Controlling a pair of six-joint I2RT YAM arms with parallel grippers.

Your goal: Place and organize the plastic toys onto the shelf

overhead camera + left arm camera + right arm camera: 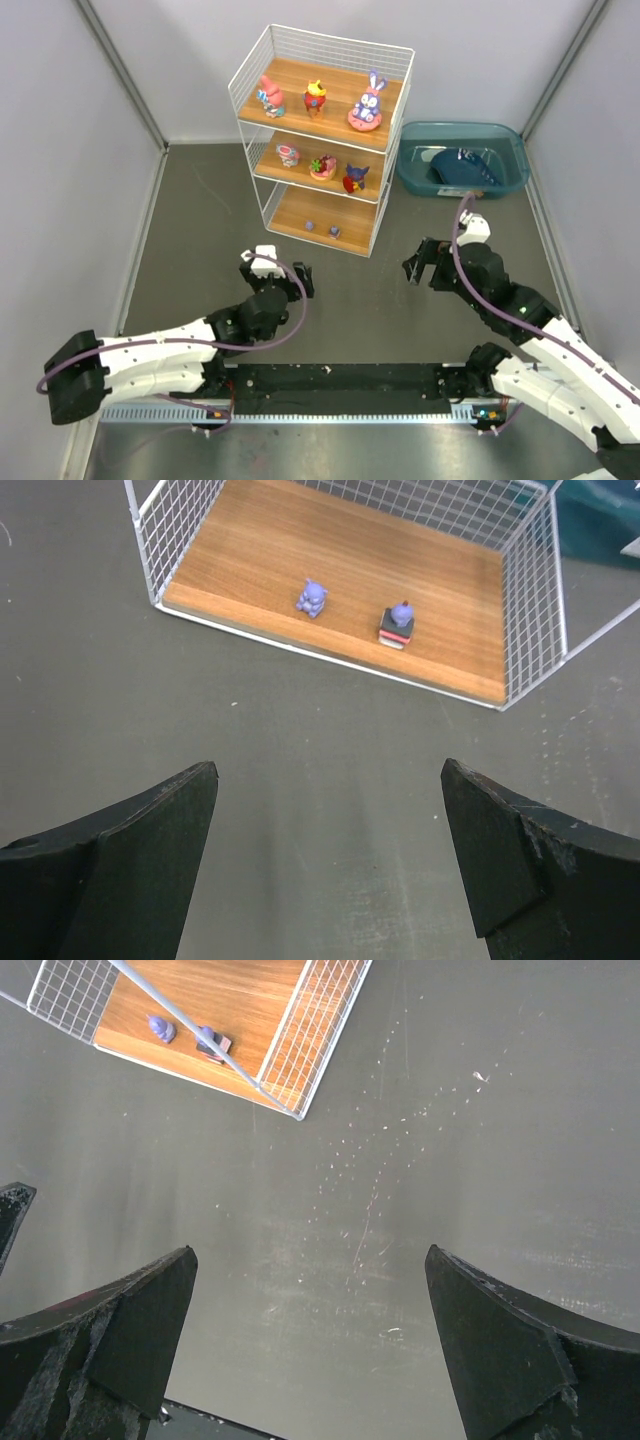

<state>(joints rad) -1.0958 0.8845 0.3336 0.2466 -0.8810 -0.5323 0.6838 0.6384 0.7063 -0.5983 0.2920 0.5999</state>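
Grey desk carries the shelf at its far side; plastic toys stand on all three tiers; left gripper and right gripper both gape wide, holding nothing.

Robotics lab test cell indicated: dark table enclosed by plain grey panel walls; left arm and right arm bolted to metal rail at near edge; cables exposed.
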